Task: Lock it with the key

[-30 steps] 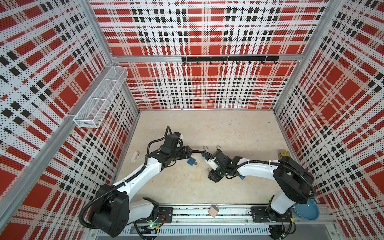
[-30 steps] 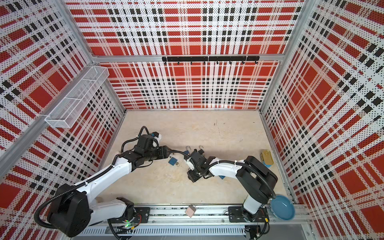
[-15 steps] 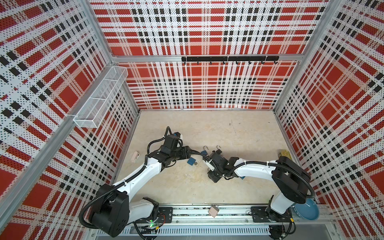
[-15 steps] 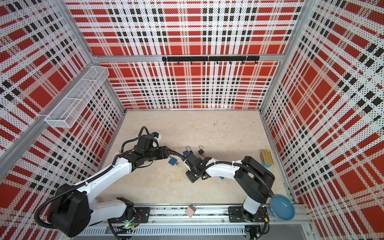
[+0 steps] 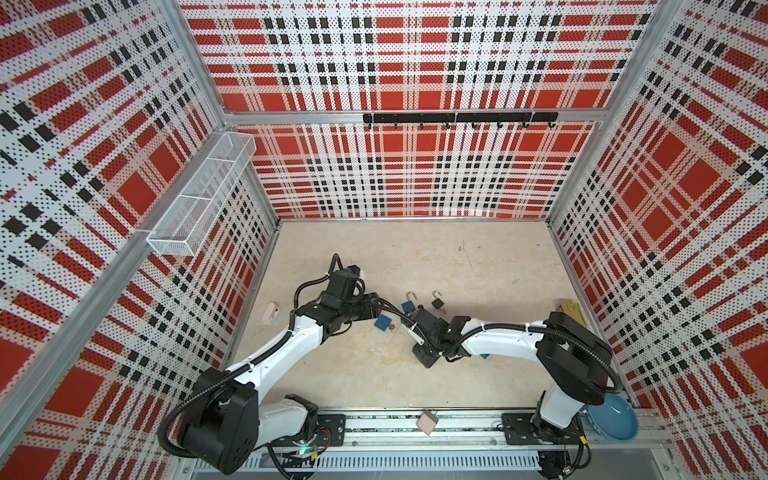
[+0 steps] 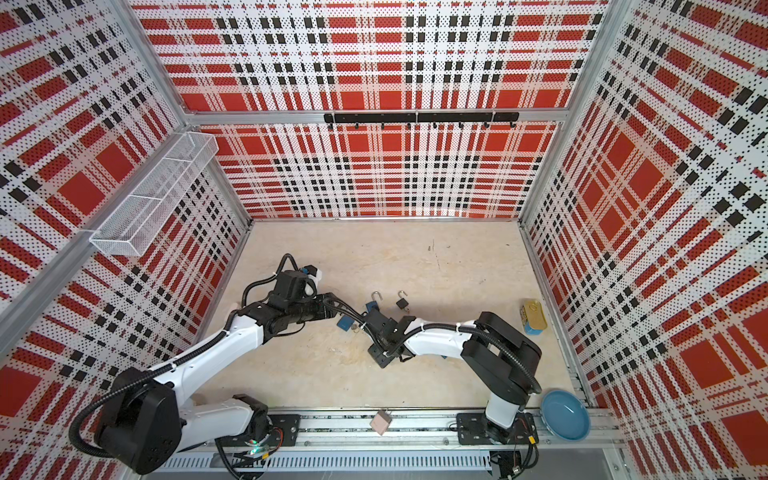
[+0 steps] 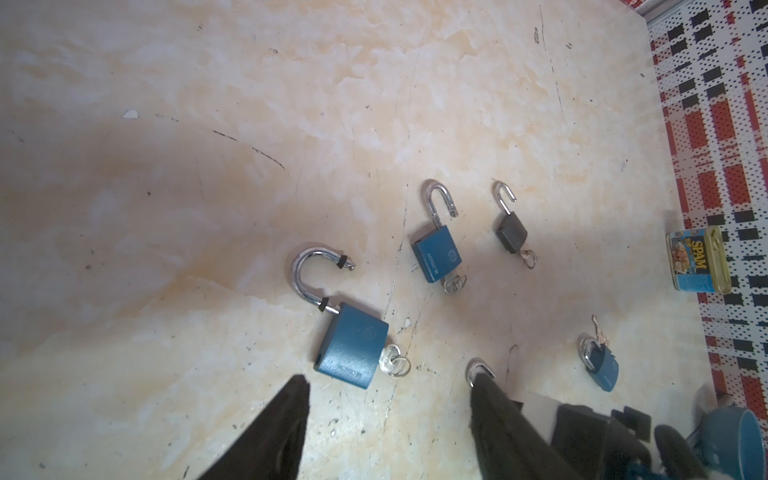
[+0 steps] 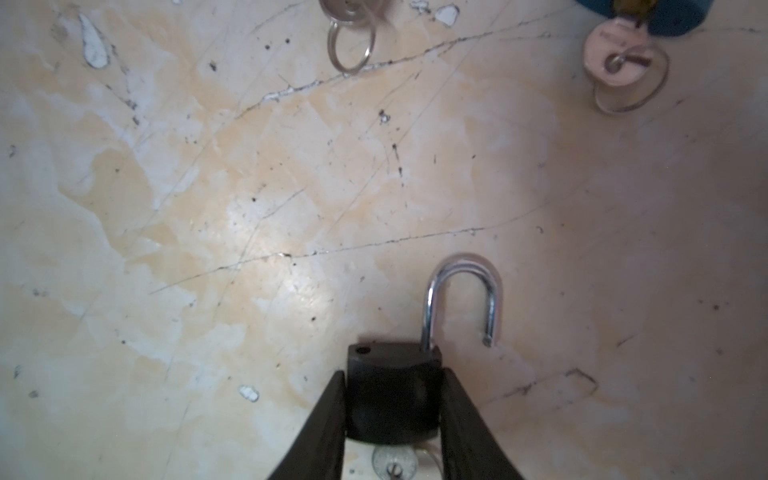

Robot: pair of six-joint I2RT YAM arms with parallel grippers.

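Under the right wrist, the right tool apparently pinches a black padlock unseen from above; left tool spread.

Past the big blue padlock toward the back wall we get bare floor, free passage. On its right-arm side it's crowded: mid blue padlock and small dark padlock near, right gripper clamping the gripped black padlock just beside.
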